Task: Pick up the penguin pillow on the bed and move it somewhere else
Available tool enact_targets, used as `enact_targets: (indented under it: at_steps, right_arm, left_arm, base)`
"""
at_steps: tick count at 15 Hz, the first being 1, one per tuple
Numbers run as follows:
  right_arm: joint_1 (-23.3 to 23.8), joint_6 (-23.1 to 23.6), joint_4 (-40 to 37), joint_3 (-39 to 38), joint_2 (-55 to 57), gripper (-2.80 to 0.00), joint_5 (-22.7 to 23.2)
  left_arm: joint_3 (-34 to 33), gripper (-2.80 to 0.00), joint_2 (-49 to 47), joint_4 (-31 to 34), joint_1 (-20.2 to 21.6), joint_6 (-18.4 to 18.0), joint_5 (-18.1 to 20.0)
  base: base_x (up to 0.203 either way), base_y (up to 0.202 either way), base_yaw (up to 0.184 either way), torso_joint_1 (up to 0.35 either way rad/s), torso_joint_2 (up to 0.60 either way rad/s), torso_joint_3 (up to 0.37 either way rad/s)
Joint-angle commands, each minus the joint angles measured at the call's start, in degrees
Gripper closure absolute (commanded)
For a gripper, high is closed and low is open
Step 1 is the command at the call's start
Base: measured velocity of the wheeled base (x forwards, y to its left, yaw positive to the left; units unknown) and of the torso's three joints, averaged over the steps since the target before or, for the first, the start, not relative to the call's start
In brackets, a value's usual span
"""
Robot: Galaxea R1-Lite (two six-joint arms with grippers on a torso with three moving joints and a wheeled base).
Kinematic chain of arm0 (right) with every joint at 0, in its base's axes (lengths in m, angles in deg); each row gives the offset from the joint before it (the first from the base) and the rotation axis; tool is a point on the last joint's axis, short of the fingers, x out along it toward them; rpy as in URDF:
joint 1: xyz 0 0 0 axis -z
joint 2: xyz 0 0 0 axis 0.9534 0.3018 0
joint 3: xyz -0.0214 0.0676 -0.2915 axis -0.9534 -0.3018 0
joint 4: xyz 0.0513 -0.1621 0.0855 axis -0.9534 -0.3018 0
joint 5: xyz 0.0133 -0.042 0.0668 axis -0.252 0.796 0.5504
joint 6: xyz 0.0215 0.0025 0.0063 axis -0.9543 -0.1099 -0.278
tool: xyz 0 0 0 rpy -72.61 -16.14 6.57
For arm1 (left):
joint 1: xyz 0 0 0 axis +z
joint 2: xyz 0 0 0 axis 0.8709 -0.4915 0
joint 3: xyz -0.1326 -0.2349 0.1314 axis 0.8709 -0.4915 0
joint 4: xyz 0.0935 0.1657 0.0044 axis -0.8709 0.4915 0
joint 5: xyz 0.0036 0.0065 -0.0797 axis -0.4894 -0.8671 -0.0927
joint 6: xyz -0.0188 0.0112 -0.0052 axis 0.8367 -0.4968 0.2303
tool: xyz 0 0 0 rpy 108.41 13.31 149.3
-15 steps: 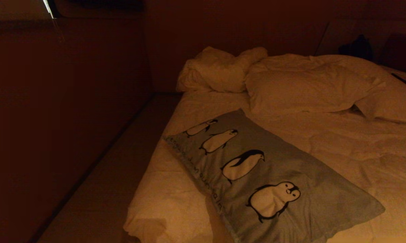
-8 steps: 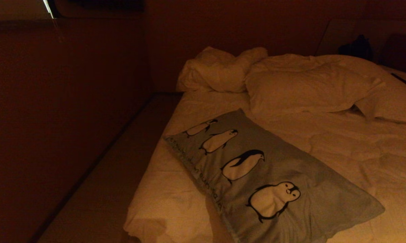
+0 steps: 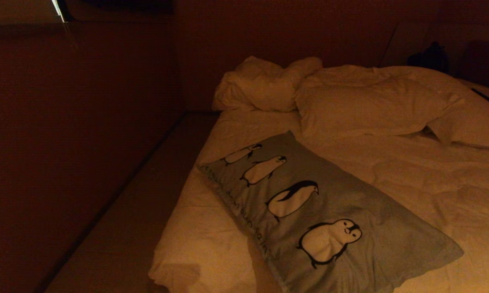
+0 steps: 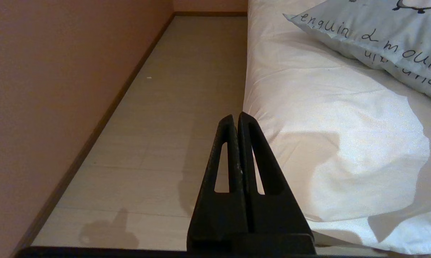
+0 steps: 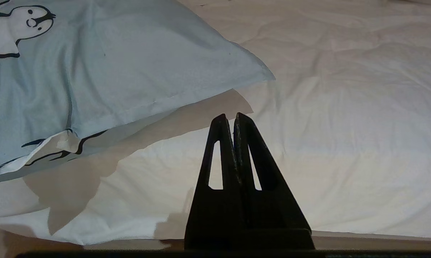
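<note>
Penguin pillow (image 3: 309,211) lies flat and slantwise on the bed (image 3: 423,183), near its left edge, well short of the plain white pillows (image 3: 366,106) at the head end. My left gripper (image 4: 236,118) hangs beside the bed over the floor (image 4: 179,107), fingers pressed together, holding nothing. My right gripper (image 5: 229,118) is held level, back at the near edge of the bed, also closed and empty.

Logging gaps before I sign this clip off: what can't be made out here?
- Penguin pillow: near corner cut off by the head view's bottom edge.
- Its printed text: runs past the left wrist view's edge.
- Dark object beyond the bed: too dim to identify.
</note>
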Motion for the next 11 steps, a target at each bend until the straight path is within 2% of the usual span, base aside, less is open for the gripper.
enact_targets:
  at_steps: [1, 11]
  right_arm:
    - [-0.02, 0.02, 0.01, 0.00, -0.11, 0.00, -0.01]
    - [-0.02, -0.13, 0.05, 0.00, -0.02, 0.00, -0.01]
  left_arm:
    - [-0.18, 0.00, -0.04, -0.02, 0.01, -0.01, -0.01]
    - [-0.18, 0.00, -0.04, -0.02, 0.04, -0.01, -0.01]
  base:
    - [0.000, 0.000, 0.000, 0.000, 0.00, 0.000]
    - [0.000, 0.000, 0.000, 0.000, 0.00, 0.000]
